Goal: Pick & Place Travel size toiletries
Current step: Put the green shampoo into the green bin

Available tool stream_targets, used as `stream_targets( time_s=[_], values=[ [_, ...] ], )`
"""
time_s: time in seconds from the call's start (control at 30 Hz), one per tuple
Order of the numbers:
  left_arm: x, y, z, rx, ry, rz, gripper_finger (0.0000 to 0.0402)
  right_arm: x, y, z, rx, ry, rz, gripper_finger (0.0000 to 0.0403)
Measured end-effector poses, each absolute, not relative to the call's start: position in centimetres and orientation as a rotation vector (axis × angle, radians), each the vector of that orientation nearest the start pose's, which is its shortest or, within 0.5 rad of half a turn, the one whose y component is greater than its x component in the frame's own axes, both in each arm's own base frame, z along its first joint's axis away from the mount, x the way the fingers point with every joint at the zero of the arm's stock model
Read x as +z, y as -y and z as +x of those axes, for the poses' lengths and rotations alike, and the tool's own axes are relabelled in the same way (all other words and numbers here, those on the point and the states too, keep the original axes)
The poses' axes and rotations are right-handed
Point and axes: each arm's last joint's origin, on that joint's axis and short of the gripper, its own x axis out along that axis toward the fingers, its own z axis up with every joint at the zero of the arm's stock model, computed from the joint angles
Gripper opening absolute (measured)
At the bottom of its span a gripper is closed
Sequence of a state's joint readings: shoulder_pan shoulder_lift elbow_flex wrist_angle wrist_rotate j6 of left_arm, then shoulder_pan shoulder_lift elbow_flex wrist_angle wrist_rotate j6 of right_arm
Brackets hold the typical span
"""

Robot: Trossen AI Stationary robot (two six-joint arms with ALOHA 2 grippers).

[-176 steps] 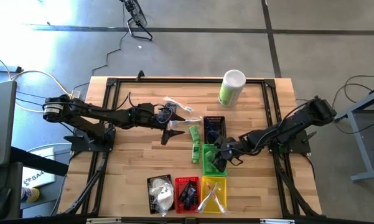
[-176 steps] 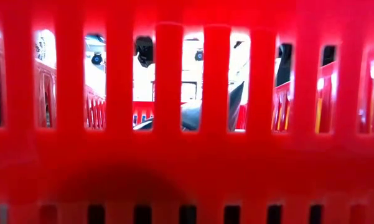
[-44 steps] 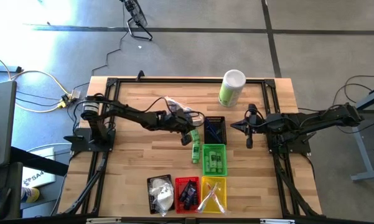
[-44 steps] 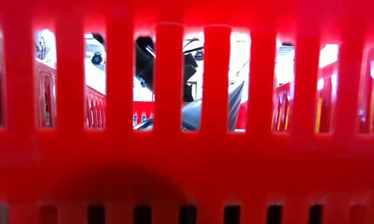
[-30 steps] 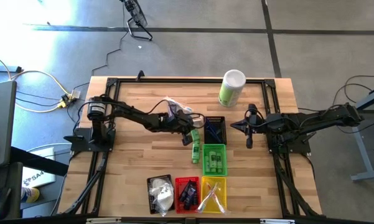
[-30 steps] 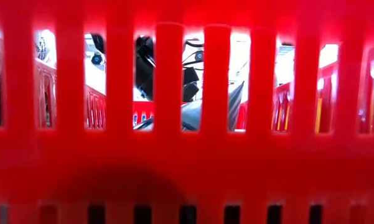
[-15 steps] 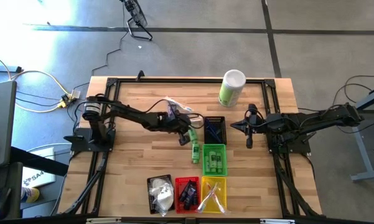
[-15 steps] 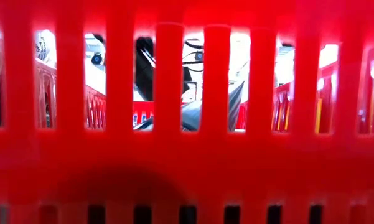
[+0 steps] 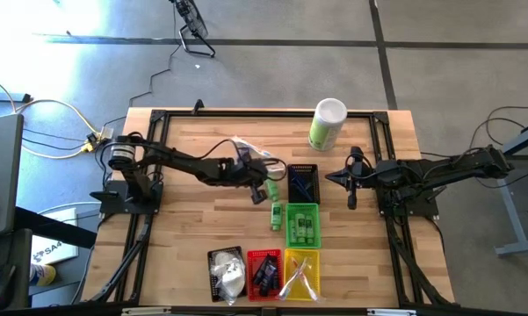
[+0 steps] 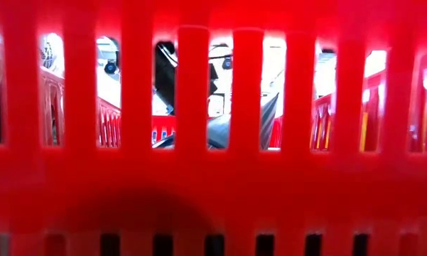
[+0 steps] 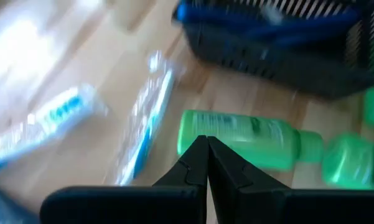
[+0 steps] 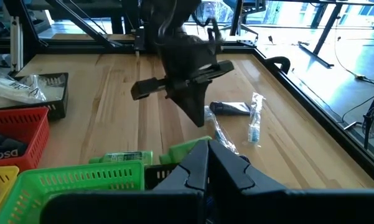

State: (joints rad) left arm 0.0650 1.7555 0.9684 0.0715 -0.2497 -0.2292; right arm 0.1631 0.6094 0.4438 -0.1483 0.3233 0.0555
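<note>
A small green bottle (image 9: 272, 187) (image 11: 236, 140) lies on its side on the wood, left of the black basket (image 9: 303, 167). A second green bottle (image 9: 276, 216) lies just nearer, beside the green basket (image 9: 287, 225). Clear-wrapped sticks (image 11: 143, 118) and a dark blue tube (image 12: 230, 109) lie farther back. My left gripper (image 9: 260, 193) (image 11: 204, 142) is shut with nothing between its fingers. It slants down just above the first bottle's bottom end, and the right wrist view shows it clear of the table. My right gripper (image 9: 351, 183) (image 12: 205, 148) waits shut above the table's right side.
The black basket holds blue tubes and the green basket holds green bottles. At the near edge stand a black basket with white pouches (image 9: 226, 272), a red basket (image 9: 264, 272) and a yellow one (image 9: 301, 274). A tall green-and-white canister (image 9: 327, 123) stands at the back. The red basket's wall (image 10: 213, 178) blocks the low view.
My left gripper has come down well lower and closed from wide open. The green bottle has stayed lying where it was.
</note>
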Motion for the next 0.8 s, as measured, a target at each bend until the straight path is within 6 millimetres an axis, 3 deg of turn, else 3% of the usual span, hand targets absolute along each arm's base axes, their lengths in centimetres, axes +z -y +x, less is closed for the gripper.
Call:
stream_targets(
  time_s=[0.57,0.8],
  values=[
    [17.9,-3.5,36.2,0.363,-0.561,-0.105,0.0001,24.4,-1.5,14.5,-0.167,-0.298,-0.02,0.0004],
    [16.3,-5.0,37.3,0.335,-0.513,-0.153,0.0001,24.4,-1.5,14.5,-0.166,-0.296,-0.02,0.0004]
  ],
)
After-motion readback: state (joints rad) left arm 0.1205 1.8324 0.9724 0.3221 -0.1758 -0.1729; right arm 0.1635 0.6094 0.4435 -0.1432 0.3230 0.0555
